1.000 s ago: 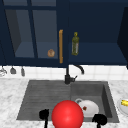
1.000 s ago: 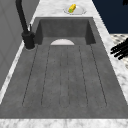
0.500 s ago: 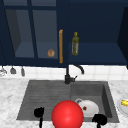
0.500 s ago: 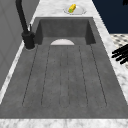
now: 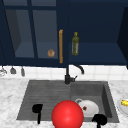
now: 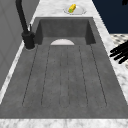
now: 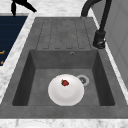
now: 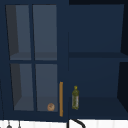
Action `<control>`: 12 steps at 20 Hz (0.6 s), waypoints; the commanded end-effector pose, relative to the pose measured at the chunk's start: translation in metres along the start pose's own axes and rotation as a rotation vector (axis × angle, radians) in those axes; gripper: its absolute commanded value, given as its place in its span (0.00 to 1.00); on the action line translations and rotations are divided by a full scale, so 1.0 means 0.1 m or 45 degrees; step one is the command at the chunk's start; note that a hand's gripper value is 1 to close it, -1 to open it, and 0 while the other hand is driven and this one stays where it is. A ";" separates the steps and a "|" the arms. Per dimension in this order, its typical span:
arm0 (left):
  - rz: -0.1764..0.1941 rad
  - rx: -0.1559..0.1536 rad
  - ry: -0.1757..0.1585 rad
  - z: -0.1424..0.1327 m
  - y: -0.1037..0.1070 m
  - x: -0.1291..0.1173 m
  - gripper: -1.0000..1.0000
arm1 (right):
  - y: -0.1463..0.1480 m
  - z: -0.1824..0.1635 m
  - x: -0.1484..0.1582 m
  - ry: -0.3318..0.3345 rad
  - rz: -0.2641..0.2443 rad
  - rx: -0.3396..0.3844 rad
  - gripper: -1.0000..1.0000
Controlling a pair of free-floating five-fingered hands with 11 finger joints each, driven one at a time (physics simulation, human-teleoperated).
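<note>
Front view nearly matches a second ago: left robot hand (image 5: 37,109) shifted slightly up and left, right robot hand (image 5: 99,119) unmoved by the sink (image 5: 45,92), finger states unclear.

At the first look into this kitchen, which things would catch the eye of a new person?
A big red ball at the front edge of the sink stands out most, with the left hand and the right hand on either side of it. Behind it, a white plate with a small red piece lies in the basin. Above, a green bottle stands on the open cabinet shelf.
</note>
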 end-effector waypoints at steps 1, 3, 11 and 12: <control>0.000 0.000 0.000 0.00 0.00 0.00 0.50 | -0.01 -0.03 0.00 0.019 -0.010 0.011 0.00; -0.011 0.003 0.002 0.00 0.00 0.00 0.50 | -0.05 -0.11 0.05 0.005 0.006 0.016 0.00; -0.040 0.017 0.011 -0.01 0.00 -0.01 0.50 | -0.18 -0.46 0.17 -0.076 0.061 0.027 0.00; -0.042 0.019 0.012 -0.01 0.00 -0.01 0.50 | -0.20 -0.50 0.20 -0.087 0.063 0.034 0.00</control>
